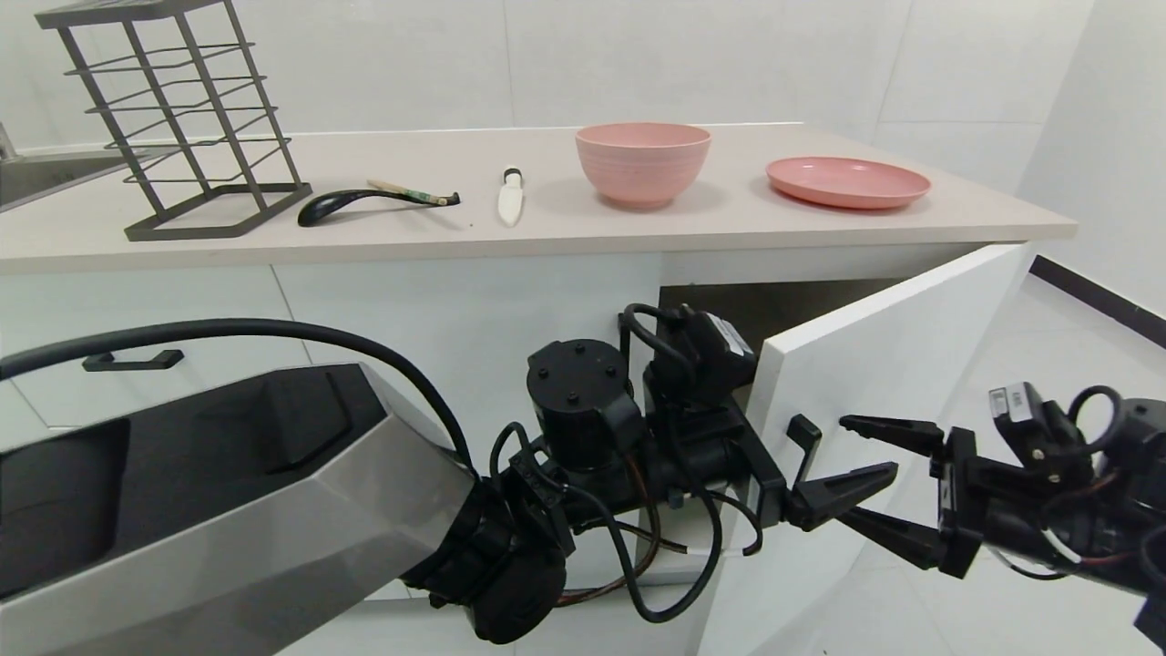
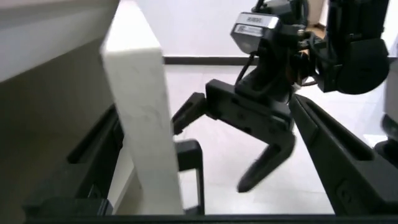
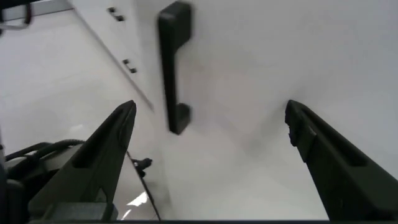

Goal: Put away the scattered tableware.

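At the cabinet door [image 1: 911, 328]: left claw [image 2: 202, 118] wide open straddling its edge, right claw [image 3: 209, 112] wide open facing the handle [image 3: 173, 68], both empty. Tableware sits up on the counter [image 1: 729, 223]: bowl [image 1: 642, 162], plate [image 1: 847, 179], spoon [image 1: 339, 205], chopsticks [image 1: 410, 191], knife [image 1: 511, 196]. Risk: claws near each other, could clash; smooth door may slip from a grip. Bowl and plate smooth matte pink, round, likely light plastic; spoon black, curved; rack [image 1: 182, 118] open dark wire

so the left gripper [image 1: 806, 478] sits low, stretched way across toward the right side, fingers spread wide. the right gripper [image 3: 210, 112] points back at it, splayed too, tips nearly overlapping.
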Robot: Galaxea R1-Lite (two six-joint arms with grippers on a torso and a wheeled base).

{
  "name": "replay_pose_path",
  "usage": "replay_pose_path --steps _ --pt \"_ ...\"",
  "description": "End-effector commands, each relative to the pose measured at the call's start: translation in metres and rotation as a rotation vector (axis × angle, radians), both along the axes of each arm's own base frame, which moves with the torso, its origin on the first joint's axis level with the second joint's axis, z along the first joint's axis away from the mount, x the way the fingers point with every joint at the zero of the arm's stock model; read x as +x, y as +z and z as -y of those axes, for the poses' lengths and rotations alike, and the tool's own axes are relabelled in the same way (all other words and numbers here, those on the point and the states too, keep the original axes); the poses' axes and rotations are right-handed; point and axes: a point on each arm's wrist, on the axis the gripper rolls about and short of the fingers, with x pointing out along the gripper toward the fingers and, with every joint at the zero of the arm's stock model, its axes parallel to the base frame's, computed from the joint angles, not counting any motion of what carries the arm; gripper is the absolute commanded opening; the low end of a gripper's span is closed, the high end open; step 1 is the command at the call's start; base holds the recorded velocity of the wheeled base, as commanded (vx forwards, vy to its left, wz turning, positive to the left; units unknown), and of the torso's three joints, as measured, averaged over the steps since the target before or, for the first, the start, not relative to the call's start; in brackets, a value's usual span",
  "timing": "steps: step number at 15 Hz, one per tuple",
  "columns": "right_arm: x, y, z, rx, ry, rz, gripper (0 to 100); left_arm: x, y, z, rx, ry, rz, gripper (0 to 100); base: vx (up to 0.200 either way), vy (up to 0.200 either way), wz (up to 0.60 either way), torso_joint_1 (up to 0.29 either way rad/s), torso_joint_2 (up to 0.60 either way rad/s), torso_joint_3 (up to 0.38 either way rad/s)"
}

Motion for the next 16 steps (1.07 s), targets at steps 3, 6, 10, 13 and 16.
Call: replay_pose_path --steps 3,6,10,13,16 --pt "-0.066 0.057 0.015 0.004 -0.082 0.271 100 0.005 -0.004 0.001 -0.001 0.052 -0.026 100 0.000 0.000 0.00 0.000 0.00 0.000" --pt "-0.089 0.075 0.024 -0.007 -0.153 0.385 100 0.006 -0.006 0.001 0.000 0.052 -0.027 100 0.000 0.000 0.00 0.000 0.00 0.000" --pt "-0.126 0.097 0.022 -0.010 -0.161 0.566 100 0.000 -0.005 0.006 -0.025 0.035 -0.009 100 0.000 0.000 0.00 0.000 0.00 0.000" --pt "-0.164 0.104 0.018 -0.011 -0.159 0.683 100 -0.006 -0.004 0.008 -0.046 0.019 0.006 100 0.000 0.000 0.00 0.000 0.00 0.000" --pt "-0.199 0.098 0.014 -0.014 -0.150 0.754 100 -0.015 -0.005 0.014 -0.054 -0.006 0.010 100 0.000 0.000 0.00 0.000 0.00 0.000"
